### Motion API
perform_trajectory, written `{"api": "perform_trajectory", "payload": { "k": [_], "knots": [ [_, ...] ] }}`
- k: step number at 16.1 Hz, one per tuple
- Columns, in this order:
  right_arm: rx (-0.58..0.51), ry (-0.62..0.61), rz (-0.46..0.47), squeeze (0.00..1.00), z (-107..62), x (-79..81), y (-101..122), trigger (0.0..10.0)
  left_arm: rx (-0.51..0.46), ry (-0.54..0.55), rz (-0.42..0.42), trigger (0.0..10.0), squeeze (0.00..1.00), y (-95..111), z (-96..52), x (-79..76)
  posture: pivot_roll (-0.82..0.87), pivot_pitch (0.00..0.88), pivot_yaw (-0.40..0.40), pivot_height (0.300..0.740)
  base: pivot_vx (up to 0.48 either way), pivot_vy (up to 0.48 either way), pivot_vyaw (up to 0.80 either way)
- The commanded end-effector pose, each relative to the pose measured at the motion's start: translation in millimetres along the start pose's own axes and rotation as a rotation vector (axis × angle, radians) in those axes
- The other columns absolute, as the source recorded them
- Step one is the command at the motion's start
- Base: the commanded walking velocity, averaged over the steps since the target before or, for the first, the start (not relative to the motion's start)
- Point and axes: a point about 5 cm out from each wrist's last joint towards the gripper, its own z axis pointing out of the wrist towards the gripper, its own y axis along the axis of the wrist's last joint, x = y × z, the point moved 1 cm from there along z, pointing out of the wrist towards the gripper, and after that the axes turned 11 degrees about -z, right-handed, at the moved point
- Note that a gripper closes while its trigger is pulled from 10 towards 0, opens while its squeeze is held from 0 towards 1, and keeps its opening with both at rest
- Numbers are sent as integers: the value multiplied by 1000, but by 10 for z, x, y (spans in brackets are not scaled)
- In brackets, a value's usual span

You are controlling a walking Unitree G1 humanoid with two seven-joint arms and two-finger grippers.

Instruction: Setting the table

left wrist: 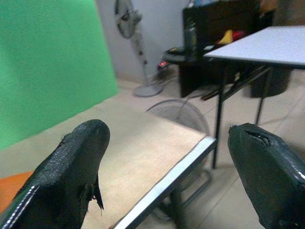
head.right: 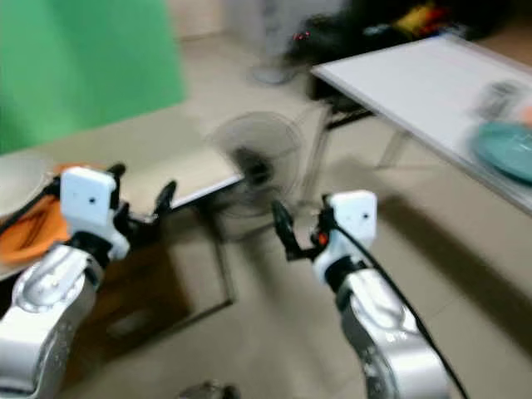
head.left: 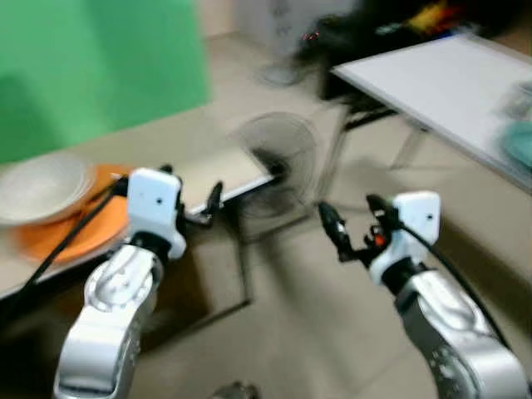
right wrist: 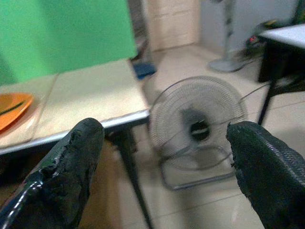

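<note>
Both grippers hang empty, fingers spread: left gripper (head.left: 193, 202) over the beige table's (left wrist: 143, 148) edge, right gripper (head.left: 353, 224) above tiled floor. An orange plate (head.left: 79, 229) carrying a white bowl (head.left: 41, 187) sits beside the left arm. A floor fan (right wrist: 198, 124) stands beyond; a white table (head.left: 440, 83) stands rightward.

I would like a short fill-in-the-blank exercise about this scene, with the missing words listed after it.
1. The white bowl rests on an ____ plate.
2. The screen behind the wooden table is ____.
3. On the floor beyond that table stands a round ____.
4. The fingers of the left gripper and the right gripper are ____.

Missing words: orange; green; fan; open
</note>
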Motion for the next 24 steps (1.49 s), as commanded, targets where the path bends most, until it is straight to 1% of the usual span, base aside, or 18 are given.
{"api": "perform_trajectory", "payload": {
  "k": [1, 5, 10, 12, 13, 15, 16, 22, 23, 24],
  "knots": [
    [4, 22, 17, 1000, -4, 24, -6, 10000, -11, -5, 11, 10000, 0, 24, -7, -1, 58, 39, 32, 740, 0, 0, 800],
    [7, 50, 20, 1000, 8, 63, -17, 10000, -14, -14, 15, 10000, 0, 37, -1, -3, 64, 35, 29, 740, 0, 0, 800],
    [9, 73, 22, 1000, 18, 81, -25, 10000, -18, -19, 20, 10000, 0, 40, -5, 5, 71, 34, 22, 740, 291, 0, 800],
    [5, 61, 17, 1000, 25, 71, -19, 10000, -23, -20, 26, 10000, 0, 59, -4, 11, 72, 31, 22, 740, 300, 0, 800],
    [4, 59, 17, 1000, 26, 71, -19, 10000, -24, -21, 27, 10000, 0, 61, -4, 13, 72, 29, 22, 740, 300, 0, 0],
    [-2, 3, 34, 1000, 37, 7, -14, 10000, -27, -22, 34, 10000, 0, 84, 11, 33, 73, 26, 25, 740, 300, 0, 0],
    [-5, -5, 32, 1000, 42, 2, -9, 10000, -26, -23, 35, 10000, 0, 82, 9, 46, 73, 22, 26, 740, 311, 0, 0],
    [-12, 17, 38, 1000, 55, 22, 0, 10000, -22, -29, 37, 10000, 0, 82, -4, 46, 78, 19, 24, 740, 312, 0, 0],
    [-6, 20, 16, 1000, 68, 13, 1, 10000, -22, -30, 37, 10000, 0, 82, -6, 47, 79, 18, 23, 740, 311, 0, 0],
    [-3, 18, 5, 1000, 80, 3, 2, 10000, -22, -29, 38, 10000, 0, 82, -7, 49, 79, 18, 23, 740, 311, 0, 800]
  ]
}}
